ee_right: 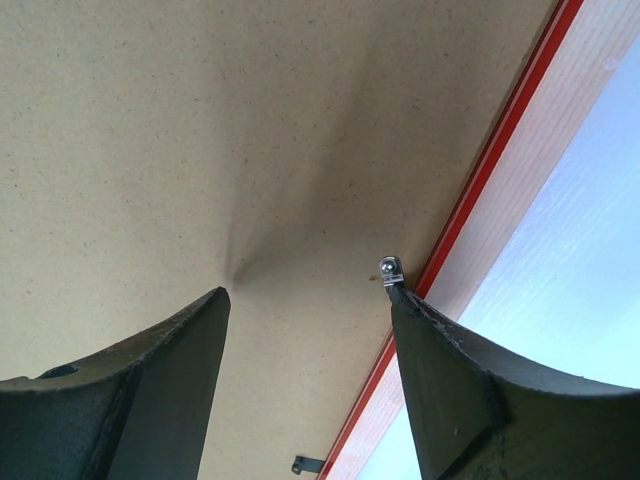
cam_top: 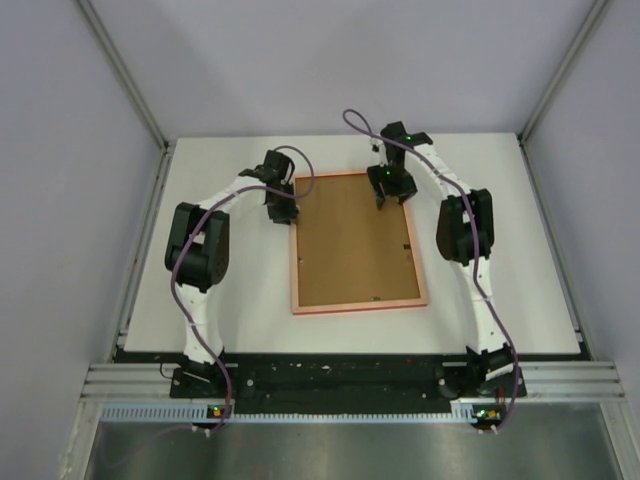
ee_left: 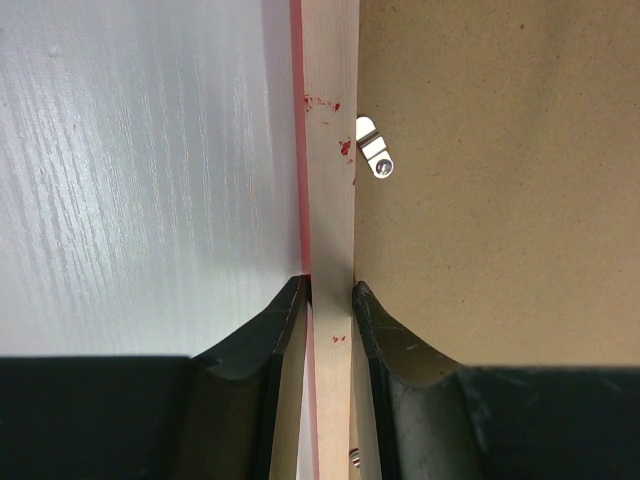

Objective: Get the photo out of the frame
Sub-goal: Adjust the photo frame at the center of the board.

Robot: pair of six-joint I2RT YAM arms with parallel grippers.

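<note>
The frame (cam_top: 355, 250) lies face down on the white table, showing its brown back and reddish rim. The photo is hidden beneath that back. My left gripper (cam_top: 282, 212) is at the frame's left edge near the far corner. In the left wrist view it (ee_left: 330, 290) is shut on the pale wooden rim (ee_left: 330, 180), one finger outside and one on the brown back (ee_left: 500, 180). My right gripper (cam_top: 385, 200) hangs over the far right part of the back. It (ee_right: 307, 295) is open, with its right fingertip against a small metal clip (ee_right: 389, 268).
A second metal clip (ee_left: 374, 155) sits on the back just ahead of the left fingers, and a dark clip (ee_right: 308, 464) shows near the red rim (ee_right: 490, 170). White table (cam_top: 230, 300) surrounds the frame, with grey walls on three sides.
</note>
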